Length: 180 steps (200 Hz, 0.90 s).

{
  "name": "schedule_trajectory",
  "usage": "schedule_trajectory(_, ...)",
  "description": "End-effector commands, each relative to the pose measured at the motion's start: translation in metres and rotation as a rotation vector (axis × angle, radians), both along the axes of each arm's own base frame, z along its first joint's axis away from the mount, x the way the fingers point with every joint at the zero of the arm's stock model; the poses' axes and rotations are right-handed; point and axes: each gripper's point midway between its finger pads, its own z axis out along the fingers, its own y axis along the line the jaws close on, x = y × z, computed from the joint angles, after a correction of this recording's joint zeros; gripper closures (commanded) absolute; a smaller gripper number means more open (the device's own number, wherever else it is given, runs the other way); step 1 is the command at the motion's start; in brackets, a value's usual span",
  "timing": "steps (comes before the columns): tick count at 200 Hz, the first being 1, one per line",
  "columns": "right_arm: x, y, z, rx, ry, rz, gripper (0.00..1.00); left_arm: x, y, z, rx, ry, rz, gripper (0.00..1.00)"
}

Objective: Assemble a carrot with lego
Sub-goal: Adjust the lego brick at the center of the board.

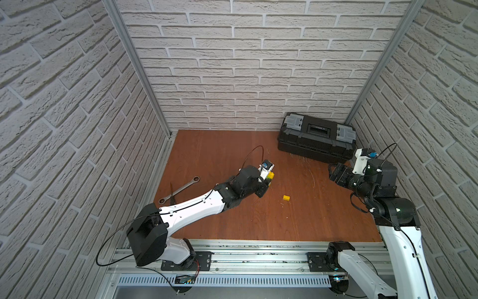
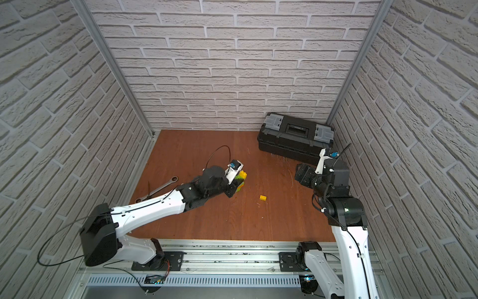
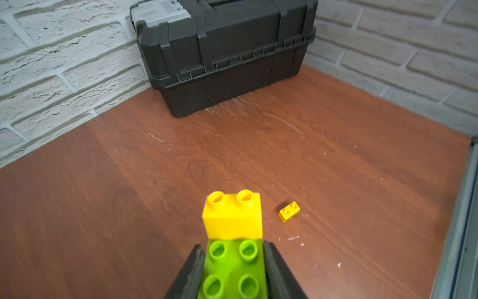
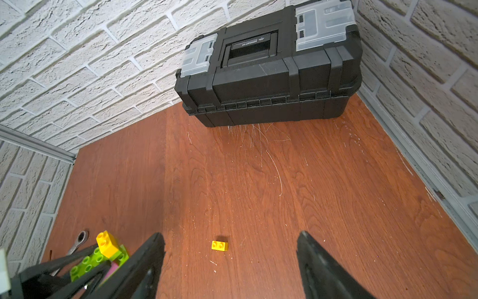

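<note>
Mid-table, clamped in the left gripper (image 3: 232, 246): the carrot (image 3: 231, 217), lime green topped with yellow, lower layers hidden. Beside the toolbox (image 1: 316, 137), spread wide and empty: the right gripper (image 4: 230, 233). Between them, on bare wood: a loose yellow brick (image 4: 219, 245). By the left wall, a wrench (image 1: 181, 190), partly hidden.

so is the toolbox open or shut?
Shut. The toolbox lid sits flat on its base with no gap showing, and the handle lies folded into the lid's recess.

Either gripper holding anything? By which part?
Left gripper holds the carrot by the sides of its lime green brick. Right gripper is open, holding nothing.
</note>
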Motion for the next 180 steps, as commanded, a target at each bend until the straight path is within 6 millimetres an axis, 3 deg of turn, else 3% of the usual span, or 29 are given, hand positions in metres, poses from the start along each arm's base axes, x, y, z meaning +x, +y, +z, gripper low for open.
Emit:
schedule_trajectory(1, 0.010, 0.006, -0.001, 0.037, -0.029, 0.021, 0.20, 0.000, -0.009, 0.038, -0.373, -0.096, 0.023, 1.00)
schedule_trajectory(29, 0.016, 0.014, -0.009, 0.055, -0.042, 0.065, 0.20, -0.001, -0.004, 0.005, -0.416, -0.088, 0.044, 1.00)
schedule_trajectory(57, 0.021, 0.015, -0.016, 0.034, -0.035, 0.084, 0.21, 0.002, -0.015, -0.018, -0.404, -0.103, 0.019, 1.00)
schedule_trajectory(89, 0.023, 0.021, -0.027, 0.028, -0.023, 0.127, 0.21, -0.003, -0.034, -0.031, -0.412, -0.149, -0.055, 1.00)
schedule_trajectory(121, 0.024, 0.025, -0.039, 0.031, -0.032, 0.156, 0.20, -0.015, -0.055, -0.055, -0.337, -0.207, -0.124, 1.00)
schedule_trajectory(180, 0.026, 0.034, -0.048, 0.054, -0.044, 0.207, 0.21, -0.017, -0.060, -0.103, -0.162, -0.301, -0.084, 1.00)
